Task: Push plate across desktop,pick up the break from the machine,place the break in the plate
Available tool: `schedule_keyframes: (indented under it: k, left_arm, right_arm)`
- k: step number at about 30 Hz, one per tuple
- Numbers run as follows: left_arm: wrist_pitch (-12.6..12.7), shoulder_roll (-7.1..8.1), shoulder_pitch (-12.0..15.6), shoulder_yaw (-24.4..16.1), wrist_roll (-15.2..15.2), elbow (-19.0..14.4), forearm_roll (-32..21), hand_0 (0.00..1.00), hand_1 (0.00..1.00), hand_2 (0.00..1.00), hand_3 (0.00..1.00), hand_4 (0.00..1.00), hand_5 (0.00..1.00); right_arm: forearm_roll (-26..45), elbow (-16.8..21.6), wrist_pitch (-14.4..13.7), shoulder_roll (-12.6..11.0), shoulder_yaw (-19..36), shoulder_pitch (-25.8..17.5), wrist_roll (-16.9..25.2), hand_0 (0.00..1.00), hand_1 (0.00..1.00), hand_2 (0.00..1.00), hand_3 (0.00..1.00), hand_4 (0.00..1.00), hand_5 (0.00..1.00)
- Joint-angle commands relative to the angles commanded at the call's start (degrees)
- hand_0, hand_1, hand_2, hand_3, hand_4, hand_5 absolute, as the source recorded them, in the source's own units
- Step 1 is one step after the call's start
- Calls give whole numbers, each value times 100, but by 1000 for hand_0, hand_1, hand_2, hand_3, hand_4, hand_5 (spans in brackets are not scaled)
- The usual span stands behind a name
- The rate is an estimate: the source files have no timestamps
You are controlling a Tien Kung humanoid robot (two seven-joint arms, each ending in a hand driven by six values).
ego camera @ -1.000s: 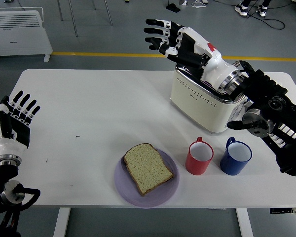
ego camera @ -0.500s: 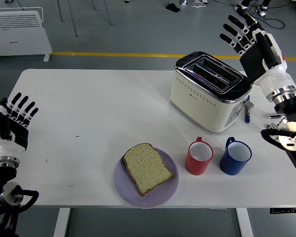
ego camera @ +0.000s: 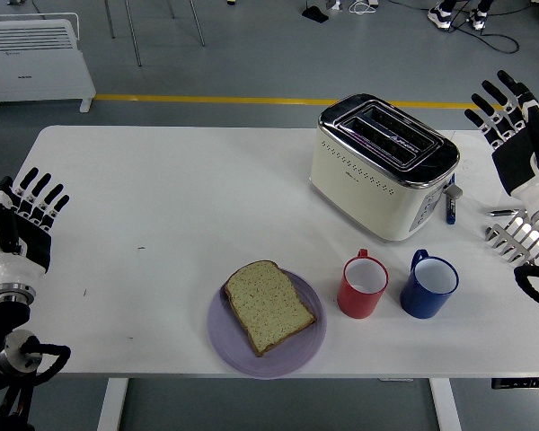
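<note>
Right hand withdrawn from toaster to table edge, fingers spread, empty; bread on plate.

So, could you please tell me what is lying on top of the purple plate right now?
A single slice of bread lies flat on the purple plate, covering most of it. Whatever is beneath the slice cannot be seen; only the plate's rim shows around it.
</note>
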Motion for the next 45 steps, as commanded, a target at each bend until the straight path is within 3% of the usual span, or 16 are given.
schedule_keyframes:
  k: [5, 15, 23, 36, 45]
  left_arm:
    - [3, 0, -17, 10, -2, -1, 1, 769, 799, 858, 841, 580, 998]
    - [4, 0, -51, 0, 4, 0, 5, 769, 799, 858, 841, 583, 998]
    - [-1, 0, -58, 12, 18, -6, 11, 769, 798, 858, 841, 582, 998]
    - [-35, 0, -77, -1, 77, -45, 46, 769, 799, 858, 837, 581, 998]
    - [-42, 0, -78, 1, 104, -46, 50, 770, 800, 858, 839, 580, 998]
  right_arm:
    - [-252, -3, -55, 64, 323, -145, -463, 828, 789, 795, 794, 497, 590]
    - [-376, -111, -159, 127, 467, -246, -668, 827, 788, 794, 790, 495, 581]
    - [-372, -183, -128, 195, 542, -294, -620, 824, 787, 792, 786, 488, 568]
    - [-322, -496, 26, 355, 592, -442, -178, 820, 785, 790, 785, 481, 561]
    - [-387, -603, 60, 406, 663, -582, -184, 820, 784, 789, 784, 480, 551]
